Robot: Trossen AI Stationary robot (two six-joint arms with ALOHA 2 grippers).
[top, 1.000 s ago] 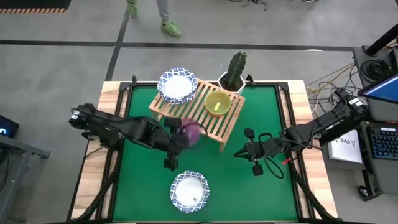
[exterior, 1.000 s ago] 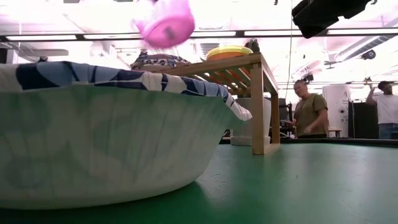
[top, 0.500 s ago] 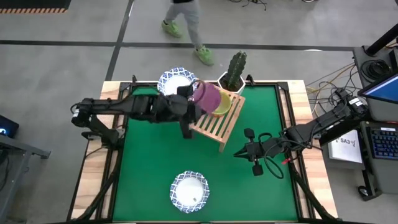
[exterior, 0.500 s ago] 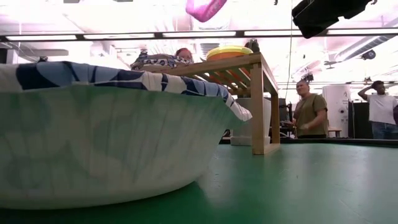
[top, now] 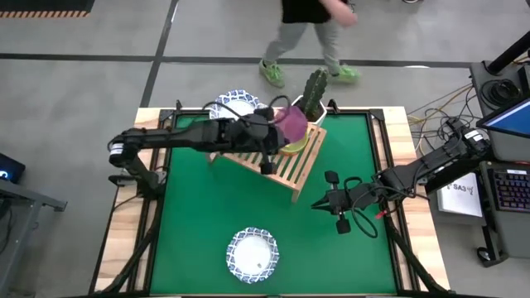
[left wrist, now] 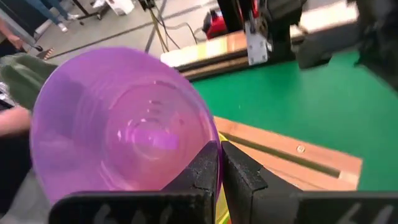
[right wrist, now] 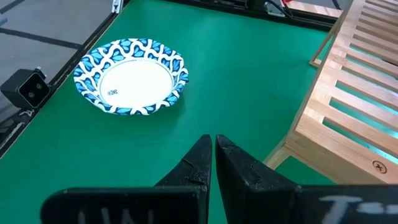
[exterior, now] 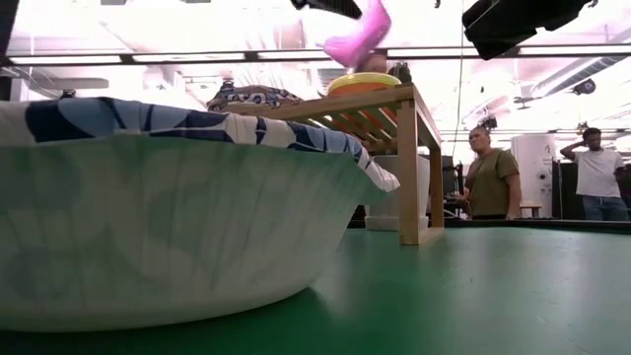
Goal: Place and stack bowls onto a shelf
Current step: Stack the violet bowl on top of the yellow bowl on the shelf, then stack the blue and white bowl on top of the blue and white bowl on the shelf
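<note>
1. We see the left gripper (top: 277,126) pinching the rim of the purple bowl (top: 291,123), held tilted above the yellow-green bowl (top: 293,146) on the shelf (top: 286,165).
2. A blue-rimmed bowl (top: 234,105) sits at the shelf's far end; another blue-rimmed bowl (top: 253,255) lies on the green mat (top: 190,215).
3. We find the right gripper (top: 331,201) hovering beside the shelf, fingers pressed together, empty.

Shelf (top: 277,159) at surface (top: 199,223) rear centre; two bowls (top: 236,104) on it; third bowl (top: 253,256) at front.
</note>
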